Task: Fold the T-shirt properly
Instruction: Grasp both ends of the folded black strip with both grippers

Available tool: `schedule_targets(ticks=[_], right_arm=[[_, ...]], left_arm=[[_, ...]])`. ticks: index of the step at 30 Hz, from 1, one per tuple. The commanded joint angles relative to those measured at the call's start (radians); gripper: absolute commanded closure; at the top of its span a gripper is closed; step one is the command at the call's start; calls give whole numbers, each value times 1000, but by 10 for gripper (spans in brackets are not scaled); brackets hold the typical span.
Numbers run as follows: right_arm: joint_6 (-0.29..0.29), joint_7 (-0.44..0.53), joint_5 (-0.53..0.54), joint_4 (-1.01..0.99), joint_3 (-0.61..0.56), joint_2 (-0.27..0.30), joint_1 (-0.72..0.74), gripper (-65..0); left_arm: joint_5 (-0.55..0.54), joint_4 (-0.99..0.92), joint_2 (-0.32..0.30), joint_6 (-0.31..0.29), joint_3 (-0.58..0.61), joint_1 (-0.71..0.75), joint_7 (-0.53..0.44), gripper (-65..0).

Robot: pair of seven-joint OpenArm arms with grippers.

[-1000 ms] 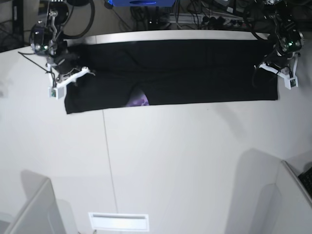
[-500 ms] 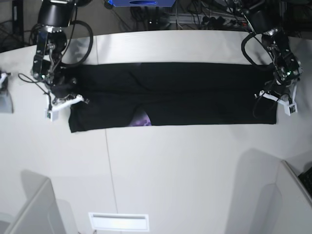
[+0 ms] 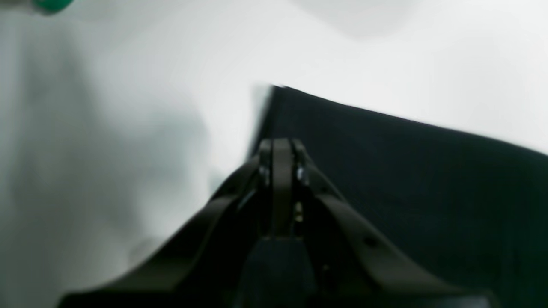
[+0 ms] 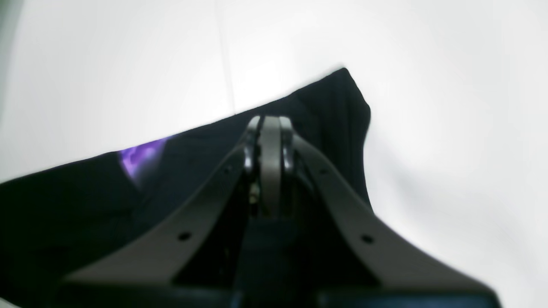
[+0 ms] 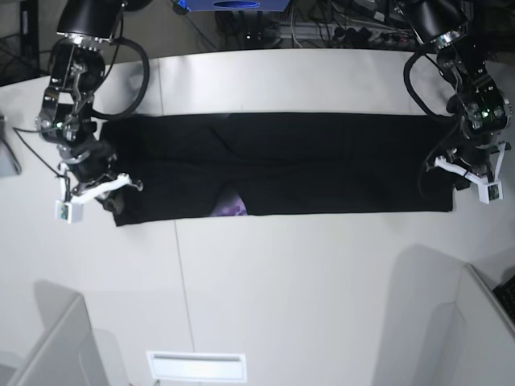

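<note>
The black T-shirt lies as a long folded band across the white table. A bit of its purple print peeks out at the front edge. My left gripper is shut on the band's right end. In the left wrist view the closed jaws sit on the black cloth near its corner. My right gripper is shut on the band's left end. In the right wrist view the closed jaws sit on the cloth, with the purple print to their left.
A seam line runs front to back in the table. A white slot sits at the front edge. Grey panels stand at the front left and front right. Cables lie behind the table.
Both grippers have moved toward the table's front, and the black band has slid with them, away from the back edge. Both stay shut.
</note>
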Motion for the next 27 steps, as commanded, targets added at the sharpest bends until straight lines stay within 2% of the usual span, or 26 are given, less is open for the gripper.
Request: schedule_targets(ticks=[1,5,9,11,14,17,18,21,27], right_arm=[[4,20,6,39,4,9,-2,0],[4,20,6,80,4,9,-46,0],[6,20,6,76,4,9,-66,0],[6,20,6,73,4,9,-72,0],[6,20,6,73,4,9,-77,0],[6,20,6,73,2,9,-78,0],[6,20,6,73,2,9,-80,0],[6,20,6,73,2,7,-88,0],[6,24,8,76,-47,9,-104,0]], left_arm=[[-19,29,-30,3,-6,13,-13,0],[-154,21,-66,3,-46,84,-13,0],[-261,-57,-70,3,-166,96,-17,-12],[-281,-113,-70,3,-207,87,-19,-178],[-278,-171,-86,3,-207,55,-19,-403],[-280,-220,-98,-14,-204,32,-19,-530],[-280,-235,-98,-40,-204,13,-19,-543],[-273,-294,-98,-109,-203,-28,-19,-515],[-273,-419,-127,-110,-60,-68,-20,-494]])
